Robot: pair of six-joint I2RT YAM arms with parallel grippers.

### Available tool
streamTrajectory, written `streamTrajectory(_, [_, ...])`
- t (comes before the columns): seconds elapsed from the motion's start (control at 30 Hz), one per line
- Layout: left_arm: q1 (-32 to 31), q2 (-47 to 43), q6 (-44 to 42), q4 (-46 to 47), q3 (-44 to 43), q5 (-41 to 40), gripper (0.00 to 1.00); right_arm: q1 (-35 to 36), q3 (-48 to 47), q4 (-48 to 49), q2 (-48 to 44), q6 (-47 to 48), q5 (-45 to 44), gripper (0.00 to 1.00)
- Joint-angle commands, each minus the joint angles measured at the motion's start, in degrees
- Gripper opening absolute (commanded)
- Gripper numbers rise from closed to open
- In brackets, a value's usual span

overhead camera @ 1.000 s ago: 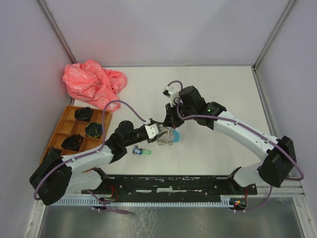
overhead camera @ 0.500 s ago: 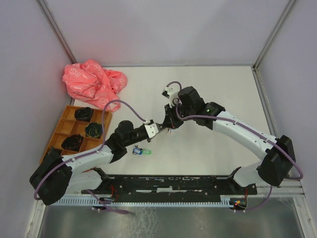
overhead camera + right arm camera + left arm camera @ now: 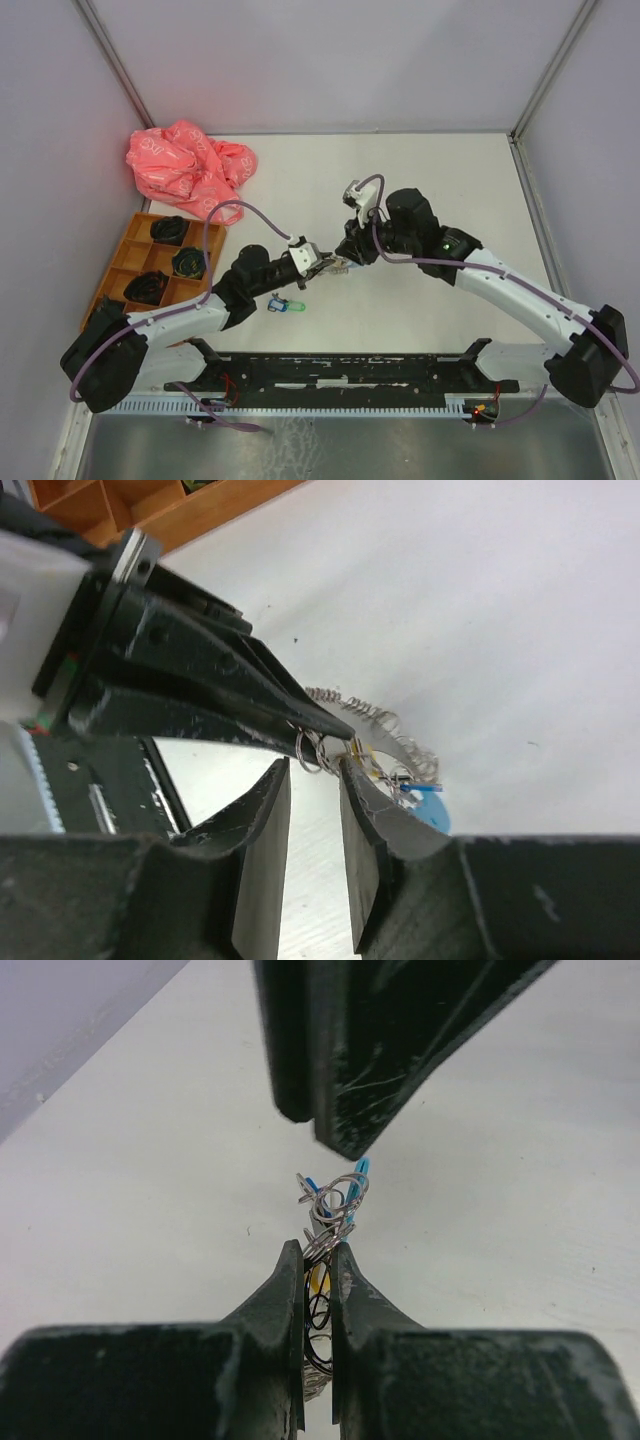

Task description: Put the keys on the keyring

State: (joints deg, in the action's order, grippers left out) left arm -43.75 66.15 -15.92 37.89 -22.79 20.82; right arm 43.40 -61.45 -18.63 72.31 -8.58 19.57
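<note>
My left gripper [image 3: 328,266] is shut on the keyring, a bundle of thin wire rings [image 3: 335,1200] with a grey coiled chain [image 3: 385,720] and a light-blue piece [image 3: 433,815] hanging off it. A yellow tag [image 3: 318,1280] shows between the left fingertips [image 3: 292,1265]. My right gripper [image 3: 347,258] faces the left one tip to tip. Its jaws stand slightly apart on either side of the rings [image 3: 312,748], closed on nothing. One loose key with a green and blue tag [image 3: 286,305] lies on the table near the left arm.
A wooden compartment tray [image 3: 150,215] with dark coiled items [image 3: 188,262] stands at the left. A crumpled pink bag [image 3: 190,165] lies behind it. Grey walls enclose the table.
The right arm has swung to the right and turned its wrist, and its tips now meet the left gripper's tips. The left gripper has stayed in place with the keyring.
</note>
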Motion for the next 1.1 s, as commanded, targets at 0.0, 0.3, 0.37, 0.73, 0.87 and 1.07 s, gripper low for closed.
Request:
streamTrajectory(0.0, [0.2, -1.5, 8.6, 4.9, -0.2, -1.7, 0.03, -0.1, 8.3, 10.7, -6.6, 15.3, 1.8, 0.34])
streamTrajectory(0.3, [0.2, -1.5, 17.3, 4.3, -1.0, -1.5, 0.03, -0.1, 22.0, 27.1, -11.4, 30.8, 11.8, 0.36])
streamTrajectory(0.37, [0.2, -1.4, 17.8, 4.4, -1.0, -1.1, 0.03, -0.1, 22.5, 28.3, -10.5, 31.4, 12.6, 0.34])
streamTrajectory(0.73, [0.2, -1.5, 17.9, 4.8, -0.6, 0.1, 0.03, -0.1, 24.2, 33.4, -8.9, 30.7, 12.8, 0.31])
streamTrajectory(0.87, [0.2, -1.5, 18.0, 5.0, -0.7, 0.5, 0.03, -0.1, 24.1, 34.7, -7.7, 30.3, 12.3, 0.3])
streamTrajectory(1.07, [0.2, -1.5, 17.9, 5.1, -0.6, 1.0, 0.03, -0.1, 23.5, 34.9, -6.6, 29.4, 11.7, 0.25])
